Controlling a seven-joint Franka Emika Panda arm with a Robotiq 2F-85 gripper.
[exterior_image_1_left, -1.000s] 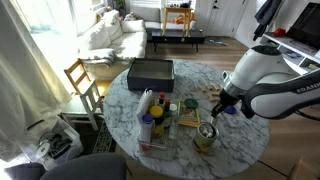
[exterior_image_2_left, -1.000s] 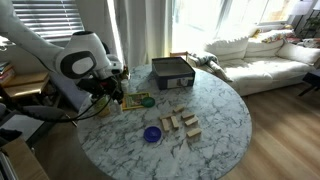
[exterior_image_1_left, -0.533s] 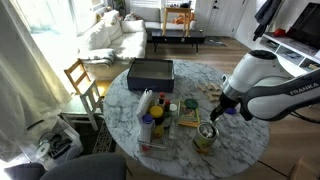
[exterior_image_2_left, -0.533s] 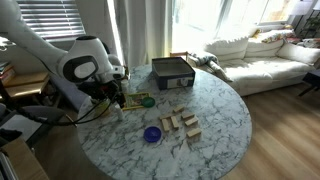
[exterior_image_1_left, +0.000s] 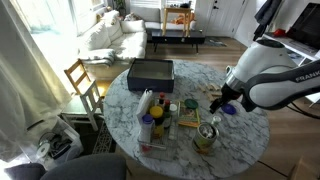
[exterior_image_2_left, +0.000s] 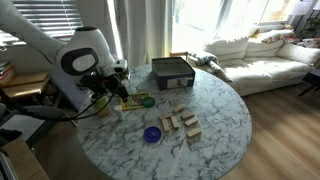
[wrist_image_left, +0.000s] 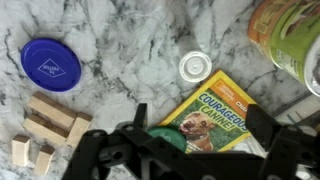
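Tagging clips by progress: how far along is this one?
Done: green disc lies by the book's corner, ungripped. In hand: nothing; gripper hangs open above it. Left, likely: blue lid, white-capped bottle and wooden blocks sit loose on the table.

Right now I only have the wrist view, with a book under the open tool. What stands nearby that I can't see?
Observer: Several bottles stand upright just past the book, on the side away from the arm.
Operator: Anything bigger farther off?
Observer: A dark box sits near the rim of the table, apart from the other items.
Operator: And off the edge?
Observer: A wooden chair stands beside the rim, near that box.
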